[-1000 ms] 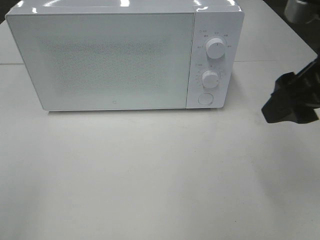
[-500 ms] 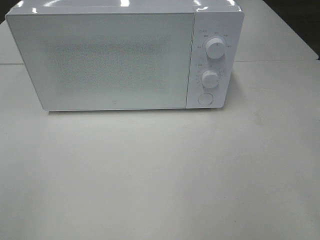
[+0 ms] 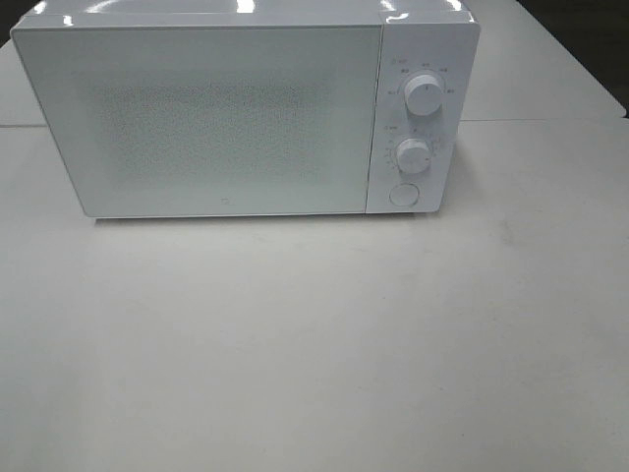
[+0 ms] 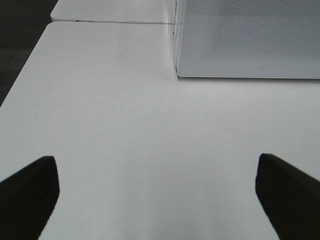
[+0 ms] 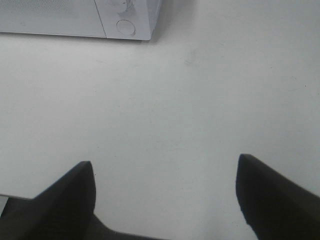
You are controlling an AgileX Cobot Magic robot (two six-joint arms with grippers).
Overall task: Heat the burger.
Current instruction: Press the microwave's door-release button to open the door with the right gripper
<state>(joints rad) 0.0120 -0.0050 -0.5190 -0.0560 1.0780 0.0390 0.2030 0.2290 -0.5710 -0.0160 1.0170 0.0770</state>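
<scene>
White microwave (image 3: 226, 118) at back of white table (image 3: 314, 344), door shut; upper knob (image 3: 424, 94), lower knob (image 3: 414, 154), 1 round button (image 3: 403, 195) on its right panel; left gripper (image 4: 156, 167) jaws wide apart, empty, over bare table; right gripper (image 5: 165, 165) jaws apart, empty; burger not visible in any view, can't tell where it is.

Small markings ring microwave (image 3: 246, 108) dials (image 3: 424, 94); too blurred to read.
</scene>
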